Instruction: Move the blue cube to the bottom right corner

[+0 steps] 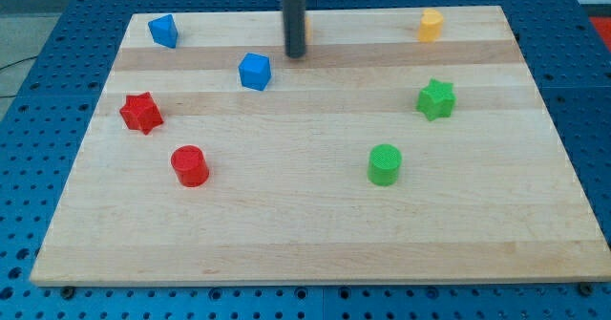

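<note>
Nearest the view's bottom, the wooden board [315,244] lay bare along its front edge. Just above that stood the red cylinder [189,165] toward the view's left and the green cylinder [385,163] right of centre, well apart. Farther up, the red star [140,113] sat near the left edge and the green star [435,98] on the right side. Beyond those, the blue cube [254,72] rested left of centre in the upper half, far from the bottom right corner. My tip [296,54] stood just up and to the right of that cube, near it but apart; the rod has no jaws, so there was nothing to open or close. At the far edge sat a second blue block [163,31] at top left and a yellow block [431,24] at top right.
</note>
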Motion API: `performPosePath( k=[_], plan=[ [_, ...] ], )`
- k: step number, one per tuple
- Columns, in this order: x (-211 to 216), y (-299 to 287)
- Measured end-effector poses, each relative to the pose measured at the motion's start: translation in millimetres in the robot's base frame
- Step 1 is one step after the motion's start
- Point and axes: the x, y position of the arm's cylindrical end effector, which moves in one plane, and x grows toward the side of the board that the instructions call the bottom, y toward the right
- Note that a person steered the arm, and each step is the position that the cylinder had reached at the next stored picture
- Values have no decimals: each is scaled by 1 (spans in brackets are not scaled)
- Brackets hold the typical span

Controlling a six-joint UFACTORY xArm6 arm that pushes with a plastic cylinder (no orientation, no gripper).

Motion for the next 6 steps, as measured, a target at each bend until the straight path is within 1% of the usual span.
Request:
performPosePath(
  k=[1,3,4,6],
  plan=[
    [7,-41],
    [7,-44],
    [21,-44],
    [84,-25]
  ],
)
